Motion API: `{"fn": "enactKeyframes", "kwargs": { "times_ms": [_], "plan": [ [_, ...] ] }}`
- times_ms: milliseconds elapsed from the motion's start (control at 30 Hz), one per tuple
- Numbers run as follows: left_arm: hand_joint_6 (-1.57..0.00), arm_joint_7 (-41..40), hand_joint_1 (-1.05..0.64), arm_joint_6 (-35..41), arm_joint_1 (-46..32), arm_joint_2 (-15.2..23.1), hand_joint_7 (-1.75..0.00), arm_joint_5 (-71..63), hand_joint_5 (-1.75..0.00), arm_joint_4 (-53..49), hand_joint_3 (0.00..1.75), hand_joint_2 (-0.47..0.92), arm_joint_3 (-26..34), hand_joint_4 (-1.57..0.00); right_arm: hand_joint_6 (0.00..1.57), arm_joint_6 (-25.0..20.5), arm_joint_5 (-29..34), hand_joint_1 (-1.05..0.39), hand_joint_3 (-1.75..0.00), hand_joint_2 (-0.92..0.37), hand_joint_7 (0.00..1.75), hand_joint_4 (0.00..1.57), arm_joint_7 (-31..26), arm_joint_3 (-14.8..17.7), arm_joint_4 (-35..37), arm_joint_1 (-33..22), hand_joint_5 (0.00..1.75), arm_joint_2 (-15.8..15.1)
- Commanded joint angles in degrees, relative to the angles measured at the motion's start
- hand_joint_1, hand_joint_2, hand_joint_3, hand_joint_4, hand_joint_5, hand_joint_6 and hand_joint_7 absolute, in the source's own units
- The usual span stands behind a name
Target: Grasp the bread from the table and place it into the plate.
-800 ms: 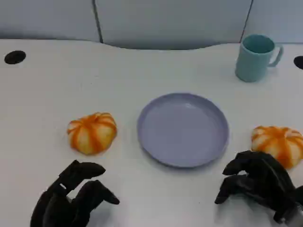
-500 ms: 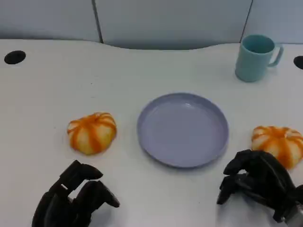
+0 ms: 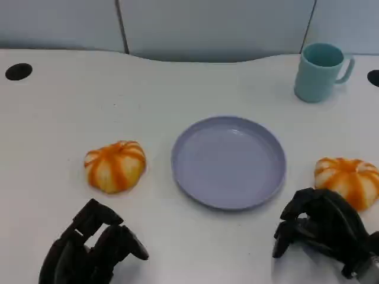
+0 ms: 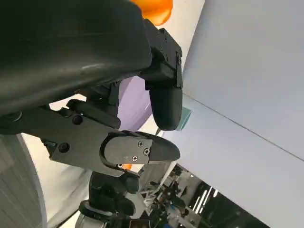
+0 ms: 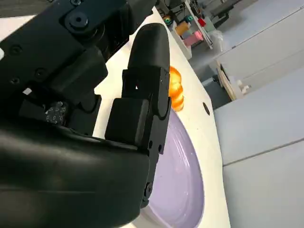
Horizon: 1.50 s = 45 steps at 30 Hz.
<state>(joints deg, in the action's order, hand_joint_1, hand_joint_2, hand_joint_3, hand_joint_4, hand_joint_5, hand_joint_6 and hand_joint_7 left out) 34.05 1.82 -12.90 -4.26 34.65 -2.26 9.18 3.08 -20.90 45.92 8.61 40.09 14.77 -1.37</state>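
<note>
Two buns on the white table point(image 3: 59, 106), one each side of the lavender plate point(image 3: 228, 162). Left bun point(image 3: 115, 165) sits just left of the plate, apart from its rim. Right bun point(image 3: 347, 180) sits right of the plate, its near edge partly hidden behind the right hand point(image 3: 323, 231). Plate holds nothing. Teal mug point(image 3: 320, 71) stands well back on the right, out of the way.

Left hand point(image 3: 92, 245) hangs low at the table's near edge, short of the left bun, not touching it. Fingers curled in loosely, nothing in them. Right hand likewise curled, nothing held, close in front of the right bun; contact cannot be told.

Handling, as a guess: buns look light, soft, rounded, with an orange-striped glazed top. Likely to dent under a hard squeeze and may roll or slide if nudged from one side. Best hold is probably across the widest part, fingers on opposite flanks, low near the table, light pressure only.
</note>
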Motion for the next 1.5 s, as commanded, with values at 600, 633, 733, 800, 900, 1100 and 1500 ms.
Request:
{"fn": "enactKeyframes", "kwargs": {
  "times_ms": [600,633,733,800,900,1100,1500],
  "plan": [
    [-0.51,-9.54,-0.46,-25.66,3.86,11.76,-0.29,-35.7,-0.87,6.89,0.11,0.92,-0.94,-0.34,1.57,0.84,0.07,-1.05,0.0,-0.54,0.35,1.57,-0.79,0.15,0.71,-0.12,0.58,0.89],
    [-0.5,-11.25,-0.44,-27.13,4.58,13.12,-0.23,-39.65,-0.82,7.48,0.09,0.92,-1.17,-0.32,1.57,0.79,0.15,-1.05,0.0,-0.53,0.35,1.57,-0.73,0.1,0.64,-0.14,0.58,0.76],
    [-0.44,-15.83,-0.44,-30.96,6.94,16.78,-0.11,-48.88,-0.74,7.31,0.05,0.92,-1.84,-0.21,1.57,0.89,0.37,-1.05,0.0,-0.54,0.35,1.57,-0.65,0.05,0.57,-0.19,0.58,0.44],
    [-0.42,-19.29,-0.48,-31.44,8.66,19.43,-0.07,-56.16,-0.71,7.26,0.02,0.91,-2.24,-0.16,1.57,0.56,0.28,-1.05,0.0,-0.53,0.35,1.57,-0.46,0.18,0.73,-0.14,0.58,0.15],
    [-0.4,-22.36,-0.55,-28.2,10.76,22.95,-0.04,-66.96,-0.61,9.52,0.01,0.91,-3.35,-0.1,1.57,0.56,-0.24,-1.05,0.0,-0.52,0.35,1.57,0.6,0.66,1.84,0.31,0.58,-0.31],
    [-0.39,-24.34,-0.65,-19.89,14.09,26.71,0.0,-81.15,-0.4,13.57,0.0,0.89,-6.83,-0.15,1.57,0.76,-1.01,-1.05,0.0,-0.51,0.32,1.57,2.75,1.76,4.87,1.55,0.56,-1.3],
    [-0.26,-17.46,-0.71,-6.58,23.58,31.3,0.0,-94.07,-0.24,9.24,0.0,0.86,-16.67,-0.07,1.57,1.14,-0.99,-1.05,0.0,-0.5,0.33,1.57,4.18,2.56,6.78,1.85,0.56,-1.54]
  ]
}}
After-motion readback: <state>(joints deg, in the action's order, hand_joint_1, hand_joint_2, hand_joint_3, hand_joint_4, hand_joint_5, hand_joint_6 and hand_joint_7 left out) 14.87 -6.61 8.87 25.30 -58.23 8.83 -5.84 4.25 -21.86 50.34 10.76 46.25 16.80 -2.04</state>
